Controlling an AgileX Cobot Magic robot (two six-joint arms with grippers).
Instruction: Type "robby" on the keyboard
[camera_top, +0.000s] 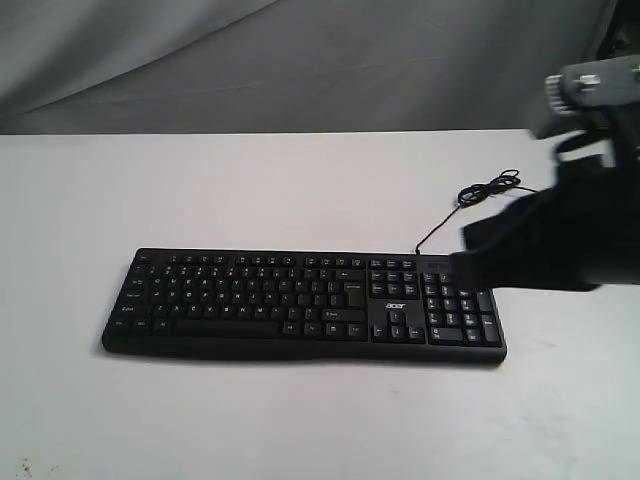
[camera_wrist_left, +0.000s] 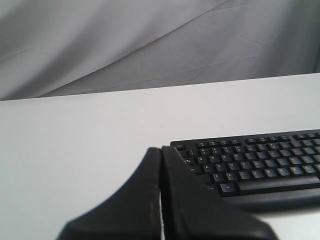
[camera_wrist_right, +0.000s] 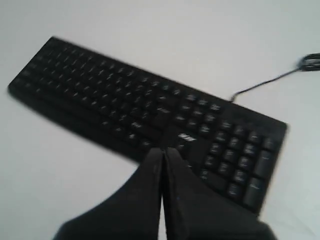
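keyboard (camera_top: 300, 300) lies flat; closed left pincer (camera_wrist_left: 161, 149) appears only in its wrist view.

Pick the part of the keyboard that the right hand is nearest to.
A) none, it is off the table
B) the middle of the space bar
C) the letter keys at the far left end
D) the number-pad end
D: in the exterior view the right hand hangs over the number-pad end of the keyboard, and its wrist view shows its tips close to the acer logo.
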